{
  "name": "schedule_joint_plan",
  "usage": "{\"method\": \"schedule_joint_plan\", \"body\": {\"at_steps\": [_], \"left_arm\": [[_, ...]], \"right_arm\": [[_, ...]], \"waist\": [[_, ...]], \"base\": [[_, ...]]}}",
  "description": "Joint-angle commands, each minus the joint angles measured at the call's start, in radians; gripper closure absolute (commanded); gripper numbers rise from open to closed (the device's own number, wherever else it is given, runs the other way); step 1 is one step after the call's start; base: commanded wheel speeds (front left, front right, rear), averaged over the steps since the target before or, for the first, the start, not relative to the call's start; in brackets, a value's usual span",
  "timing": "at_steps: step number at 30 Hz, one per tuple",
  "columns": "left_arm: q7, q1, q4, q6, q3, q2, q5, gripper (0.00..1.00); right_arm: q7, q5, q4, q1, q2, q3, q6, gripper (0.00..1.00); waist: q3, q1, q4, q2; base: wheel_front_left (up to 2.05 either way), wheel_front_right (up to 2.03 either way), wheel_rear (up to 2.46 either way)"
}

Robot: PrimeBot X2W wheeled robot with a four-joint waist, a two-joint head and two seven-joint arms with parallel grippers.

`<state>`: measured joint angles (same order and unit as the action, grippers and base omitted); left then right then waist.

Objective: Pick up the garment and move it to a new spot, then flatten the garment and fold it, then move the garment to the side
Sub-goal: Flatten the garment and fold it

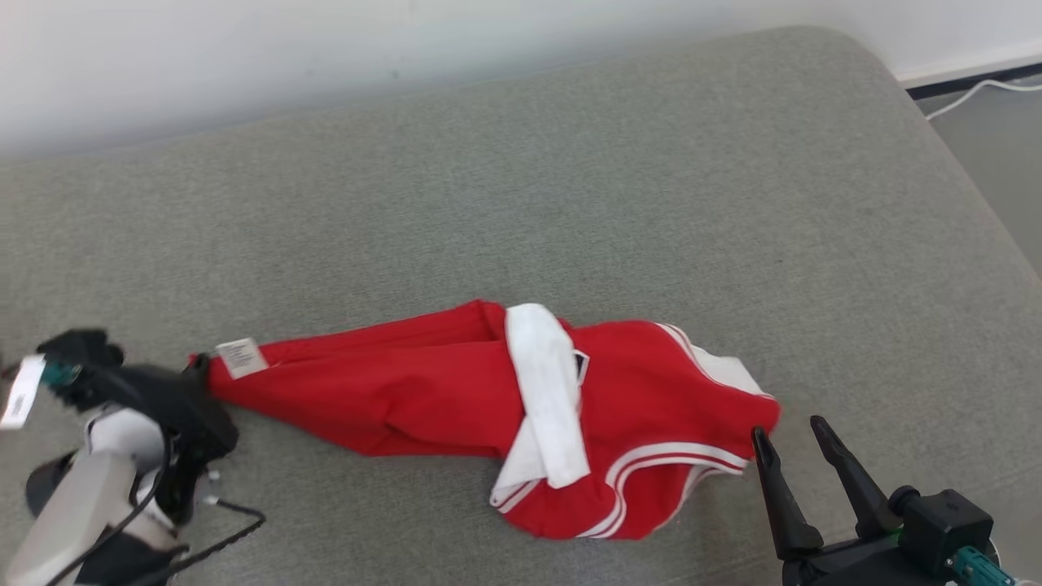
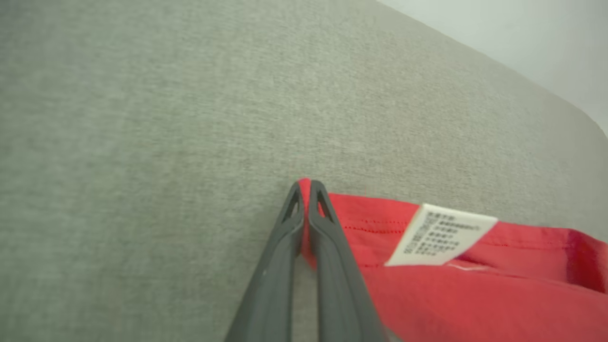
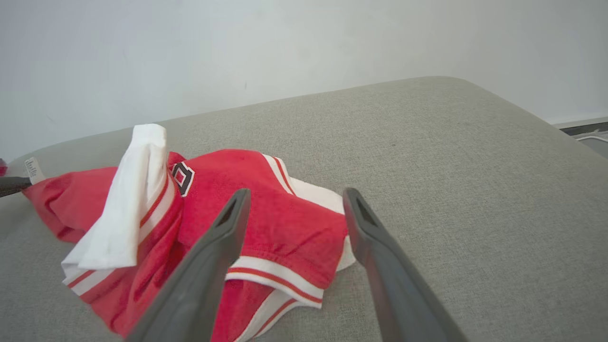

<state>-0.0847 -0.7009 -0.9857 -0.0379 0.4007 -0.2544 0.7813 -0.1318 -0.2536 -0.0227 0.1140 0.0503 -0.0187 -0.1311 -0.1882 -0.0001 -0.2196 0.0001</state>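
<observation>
A red garment [image 1: 440,391] with white trim lies crumpled on the grey cushion [image 1: 521,187], stretched out to the left into a point. My left gripper [image 1: 199,370] is shut on that left tip, beside a white care label [image 1: 241,357]. The left wrist view has the two fingers pressed together on the red hem [image 2: 306,190], with the label [image 2: 439,235] just to the right. My right gripper [image 1: 788,433] stands open at the garment's right end, its fingers upright and close to the fabric. In the right wrist view the garment [image 3: 266,213] sits behind the spread fingers [image 3: 223,237].
The grey cushion [image 3: 451,166] stretches wide behind and to the right of the garment. A pale wall [image 1: 326,41] runs along the back. At the upper right, a white cable [image 1: 969,94] lies on the floor past the cushion's edge.
</observation>
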Motion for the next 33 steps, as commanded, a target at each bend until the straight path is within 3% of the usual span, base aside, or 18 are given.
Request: {"method": "schedule_joint_plan", "body": {"at_steps": [1,6,12,13,14,15,28,33], "left_arm": [[0.034,0.034,0.012,0.015,-0.017,-0.016,0.014,1.00],[0.123,0.129,0.068,0.050,-0.051,-0.014,0.033,1.00],[0.192,0.296,0.235,0.098,-0.060,0.009,0.047,1.00],[0.193,0.314,0.263,0.100,-0.057,0.012,0.049,0.80],[0.200,0.332,0.290,0.104,-0.055,0.013,0.047,0.23],[0.205,0.351,0.313,0.113,-0.054,0.011,0.042,0.00],[0.333,0.532,0.686,0.295,-0.044,-0.088,-0.140,0.00],[0.343,0.563,0.825,0.327,-0.049,-0.118,-0.209,0.00]], "right_arm": [[0.004,-0.007,-0.006,0.004,0.001,0.003,0.001,0.00],[0.015,-0.002,-0.012,0.019,0.001,0.014,0.001,0.00],[0.040,0.016,-0.028,0.022,0.001,0.033,0.001,0.00],[0.042,0.018,-0.030,0.021,0.001,0.035,0.001,0.00],[0.045,0.020,-0.032,0.020,0.001,0.038,0.001,0.00],[0.049,0.022,-0.033,0.017,0.001,0.038,0.001,0.00],[0.073,0.063,-0.062,-0.013,0.001,0.066,0.001,0.00],[0.085,0.074,-0.073,-0.039,0.001,0.060,0.001,0.00]], "waist": [[0.006,0.0001,0.016,-0.0001],[0.016,0.0001,0.040,-0.0001],[0.034,0.0001,0.082,-0.0001],[0.035,0.0001,0.086,-0.0001],[0.037,0.0001,0.091,-0.0001],[0.039,0.0001,0.094,-0.0001],[0.089,0.0001,0.153,-0.0001],[0.107,0.0001,0.171,-0.0001]], "base": [[0.00,0.00,0.00],[0.00,0.00,0.00],[0.00,0.00,0.00],[0.00,0.00,0.00],[0.00,0.00,0.00],[0.00,0.00,0.00],[0.00,0.00,0.00],[0.00,0.00,0.00]]}}
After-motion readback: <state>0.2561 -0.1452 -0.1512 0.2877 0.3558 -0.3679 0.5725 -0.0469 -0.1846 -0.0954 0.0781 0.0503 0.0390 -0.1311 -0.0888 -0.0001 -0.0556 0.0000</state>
